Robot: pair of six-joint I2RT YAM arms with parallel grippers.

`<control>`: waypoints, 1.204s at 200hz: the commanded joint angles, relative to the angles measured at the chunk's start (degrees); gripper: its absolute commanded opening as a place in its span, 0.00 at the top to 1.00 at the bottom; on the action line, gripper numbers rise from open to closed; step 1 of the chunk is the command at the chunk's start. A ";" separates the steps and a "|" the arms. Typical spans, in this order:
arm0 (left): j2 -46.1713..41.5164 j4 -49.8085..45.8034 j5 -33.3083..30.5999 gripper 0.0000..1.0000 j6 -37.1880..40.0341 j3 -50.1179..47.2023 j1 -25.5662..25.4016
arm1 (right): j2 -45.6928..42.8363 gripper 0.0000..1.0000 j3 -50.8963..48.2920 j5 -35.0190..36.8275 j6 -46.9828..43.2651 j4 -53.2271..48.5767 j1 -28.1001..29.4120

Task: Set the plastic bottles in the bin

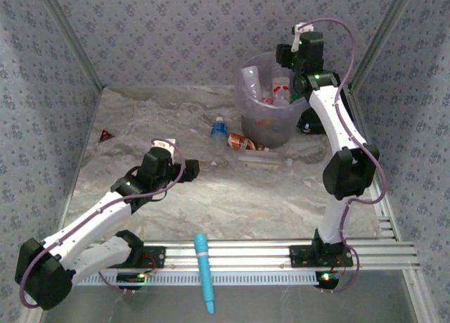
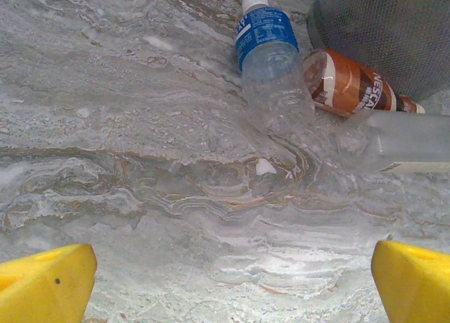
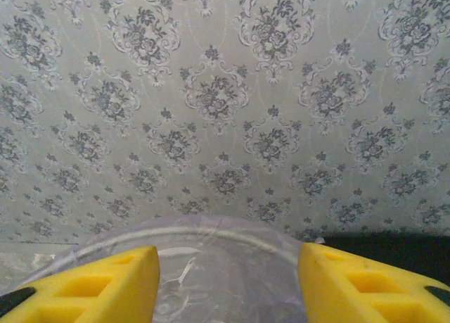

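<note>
Top external, bin: we see the bin [image 1: 261, 126] upright at the back right of the tabletop [image 1: 211, 203], with several plastic bottles [image 1: 281, 91] inside it.
Loose bottles: three lie on their sides just in front of the bin: a blue-labelled bottle [image 1: 220, 128], a brown bottle [image 1: 246, 142] and a clear bottle [image 1: 266, 161].
Left wrist, same bottles: the blue-labelled bottle [image 2: 271, 55] lies with its white cap pointing away. The brown bottle [image 2: 348, 87] lies right beside it, against the foot of the bin [image 2: 394, 34]. The clear bottle [image 2: 401, 140] lies nearest to us.
Left pincer: we find the left pincer [image 2: 226, 267] spread wide, its yellow fingers [image 2: 46, 284] at the two lower corners with bare tabletop between them. All three bottles lie ahead of it and to the right, well apart from it.
Right pincer: the right arm [image 1: 337, 126] reaches up over the bin's back right rim.
Right wrist: the right pincer [image 3: 228, 267] faces the patterned wall [image 3: 225, 91], its fingers [image 3: 91, 284] partly apart. A curved, translucent pale plastic surface shows between them. We cannot tell whether it is pinched or lies behind them.
Other things: a light-blue pen-shaped tool [image 1: 204, 270] lies at the near edge between the arm bases. A small red triangle [image 1: 105, 134] sits by the left wall.
</note>
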 commanded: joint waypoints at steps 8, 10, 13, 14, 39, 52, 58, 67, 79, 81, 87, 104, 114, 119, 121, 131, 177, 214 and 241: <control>-0.88 0.67 -0.27 0.00 -0.77 0.03 0.39 | 5.95 0.36 10.98 -1.69 -0.92 -16.47 -0.57; -0.90 0.71 -0.25 0.00 -0.84 0.00 0.34 | 6.18 0.36 11.51 -1.85 -0.94 -16.65 -0.56; -0.90 0.72 -0.21 0.00 -0.90 -0.01 0.37 | 6.46 0.35 12.23 -2.19 -0.89 -16.87 -0.52; -0.86 0.72 -0.17 0.00 -0.88 -0.05 0.39 | 6.55 0.35 12.47 -2.29 -0.88 -16.91 -0.47; -1.00 0.49 -0.03 0.00 -1.04 -0.10 0.34 | 7.86 0.30 16.75 -3.50 -0.81 -18.00 -0.03; -1.31 0.13 -0.22 0.00 -0.96 -0.01 0.37 | 7.74 0.28 18.37 -3.69 -0.86 -18.30 0.17; -1.51 0.04 -0.30 0.00 -0.91 -0.04 0.41 | 7.62 0.27 19.20 -3.56 -1.08 -18.58 0.26; -1.70 -0.24 -0.43 0.00 -0.86 0.02 0.34 | 7.02 0.25 20.41 -3.22 -1.53 -19.05 0.43; -1.94 -0.47 -0.71 0.00 -0.77 0.07 0.34 | 5.10 0.23 20.84 -2.97 -2.25 -19.03 0.66; -1.96 -0.50 -0.73 0.00 -0.75 0.10 0.40 | 4.72 0.22 20.80 -2.98 -2.42 -19.05 0.69; -2.00 -0.50 -0.86 0.00 -0.77 0.08 0.46 | 3.32 0.21 20.41 -3.04 -2.96 -19.05 0.96; -1.78 -0.08 -0.87 0.00 -0.77 -0.01 0.39 | -1.67 0.15 16.89 -3.41 -5.68 -20.29 1.96; -1.53 0.10 -0.74 0.00 -0.77 -0.03 0.45 | -4.73 0.11 13.65 -3.38 -8.16 -20.11 2.71; -1.33 0.23 -0.76 0.00 -0.71 -0.05 0.43 | -6.43 0.09 12.26 -3.67 -9.37 -20.53 3.18; -1.28 0.25 -0.70 0.00 -0.69 -0.09 0.46 | -7.04 0.08 11.80 -3.97 -9.95 -21.14 3.30; -0.93 0.22 -0.61 0.00 -0.59 0.18 0.48 | -10.01 0.03 9.17 -7.35 -14.34 -24.10 3.85; -0.07 -0.19 -0.52 0.00 -0.86 1.61 0.49 | -25.60 0.03 -10.53 -19.19 -27.40 -31.79 7.25; 1.22 -1.32 -1.30 0.00 -1.21 2.79 1.26 | -29.88 0.07 -18.69 -15.75 -37.49 -42.01 17.13; 0.91 -2.96 -1.44 0.00 -2.69 3.42 2.35 | -27.70 0.08 -22.91 -8.52 -41.82 -45.50 24.43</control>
